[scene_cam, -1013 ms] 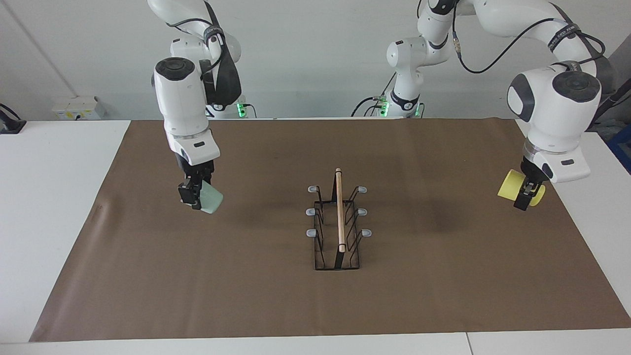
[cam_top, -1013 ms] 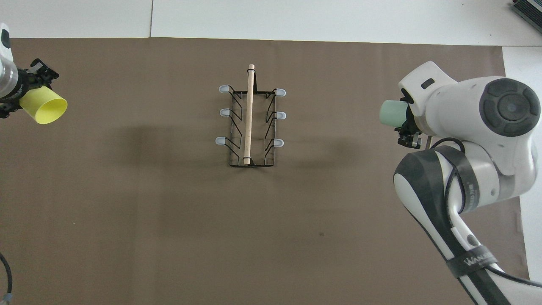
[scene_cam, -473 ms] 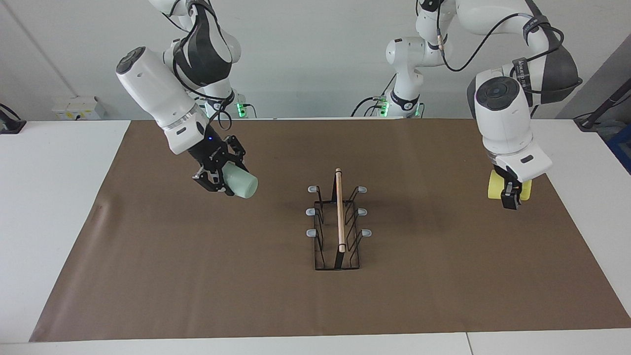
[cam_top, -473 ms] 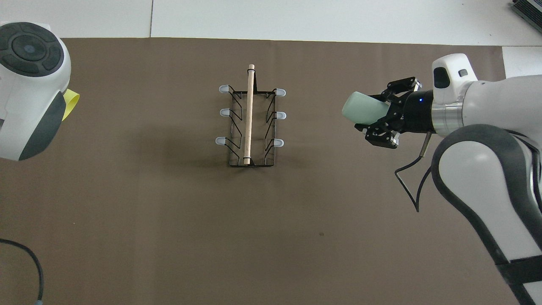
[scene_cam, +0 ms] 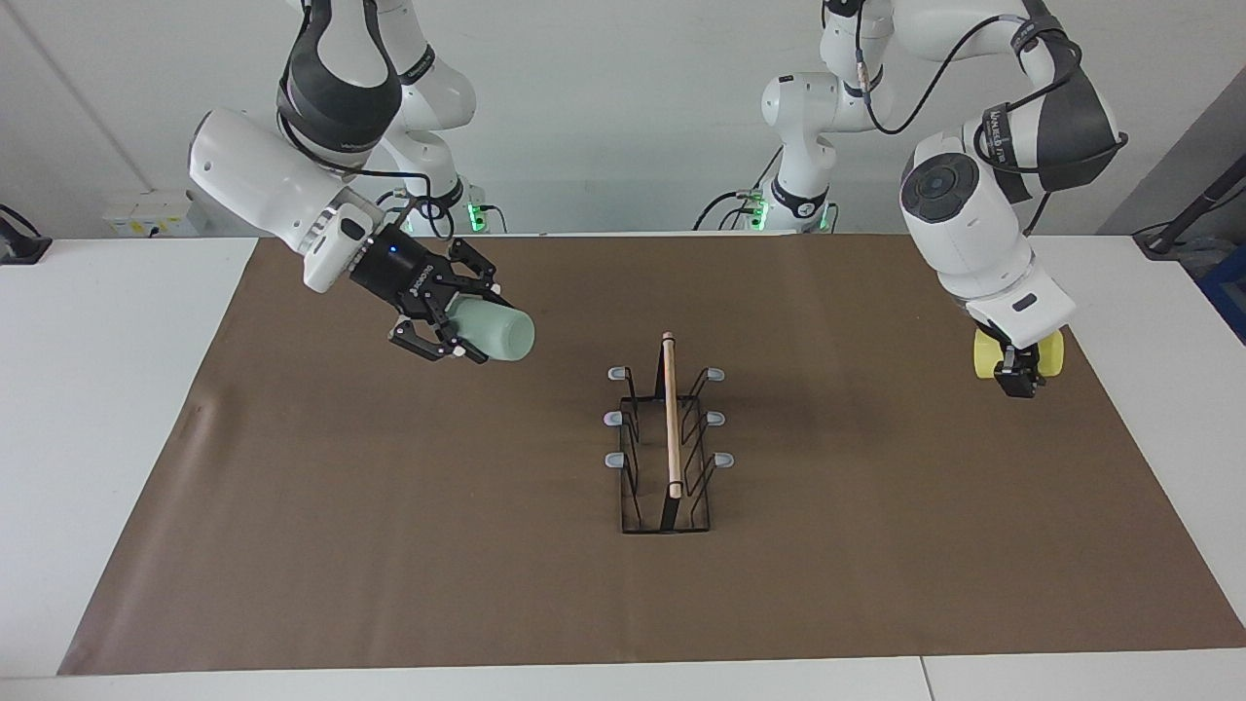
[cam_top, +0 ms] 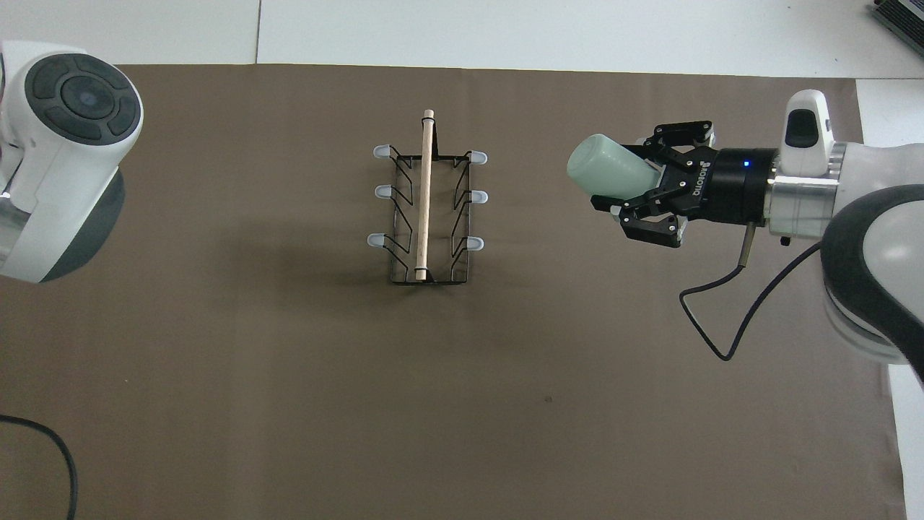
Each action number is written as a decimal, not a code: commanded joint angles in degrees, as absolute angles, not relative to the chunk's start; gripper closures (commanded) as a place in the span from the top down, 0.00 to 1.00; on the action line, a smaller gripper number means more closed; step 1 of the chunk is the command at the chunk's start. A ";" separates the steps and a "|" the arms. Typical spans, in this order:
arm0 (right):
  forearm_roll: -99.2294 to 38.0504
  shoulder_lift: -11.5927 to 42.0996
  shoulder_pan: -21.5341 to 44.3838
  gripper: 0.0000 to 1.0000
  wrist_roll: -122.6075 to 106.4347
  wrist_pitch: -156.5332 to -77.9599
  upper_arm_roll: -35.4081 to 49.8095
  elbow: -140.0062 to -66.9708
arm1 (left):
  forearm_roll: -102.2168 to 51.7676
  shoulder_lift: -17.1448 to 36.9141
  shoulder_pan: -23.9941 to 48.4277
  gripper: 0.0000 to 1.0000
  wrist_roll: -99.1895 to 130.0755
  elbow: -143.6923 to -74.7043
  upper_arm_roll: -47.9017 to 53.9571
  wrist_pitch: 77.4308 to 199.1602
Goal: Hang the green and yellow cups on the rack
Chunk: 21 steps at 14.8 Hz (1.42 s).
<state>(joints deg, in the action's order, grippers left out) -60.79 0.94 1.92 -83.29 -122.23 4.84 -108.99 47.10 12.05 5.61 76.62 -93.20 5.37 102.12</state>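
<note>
The rack (scene_cam: 669, 438) (cam_top: 427, 209) stands mid-table, its wooden rod running away from the robots and all its grey-tipped prongs bare. My right gripper (scene_cam: 465, 323) (cam_top: 629, 180) hangs in the air toward the right arm's end of the table. It is shut on the green cup (scene_cam: 498, 332) (cam_top: 605, 169), which lies sideways with its closed end pointing toward the rack. My left gripper (scene_cam: 1019, 378) points down over the mat's edge at the left arm's end, shut on the yellow cup (scene_cam: 986, 355). In the overhead view the left arm hides that cup and gripper.
A brown mat (scene_cam: 389, 545) (cam_top: 289, 361) covers most of the white table (scene_cam: 97, 389). A black cable (cam_top: 722, 318) droops from the right wrist above the mat. Another cable (cam_top: 50, 448) shows at the overhead view's lower corner by the left arm.
The right gripper swung up and toward the rack, turning the green cup sideways. The left gripper carried the yellow cup a little toward the robots and inward; the arm now covers it from above.
</note>
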 commanded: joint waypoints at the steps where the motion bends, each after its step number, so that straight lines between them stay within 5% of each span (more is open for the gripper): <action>1: -67.65 -2.63 1.49 0.00 -88.05 -122.60 5.19 -113.98 | 50.53 10.20 6.15 0.00 78.39 -95.01 4.83 99.15; 6: -85.28 -2.29 3.76 0.00 -98.13 -128.21 5.36 -119.69 | 51.15 10.28 5.88 0.00 81.91 -95.18 4.92 101.94; 12: -113.43 2.19 19.31 0.00 -109.84 -146.05 5.36 -119.80 | 51.50 10.28 7.82 0.00 86.47 -95.36 4.92 100.46; 21: -131.57 8.96 23.38 0.00 -131.92 -147.38 5.36 -119.97 | 53.87 10.20 11.69 0.00 99.83 -95.27 4.83 98.71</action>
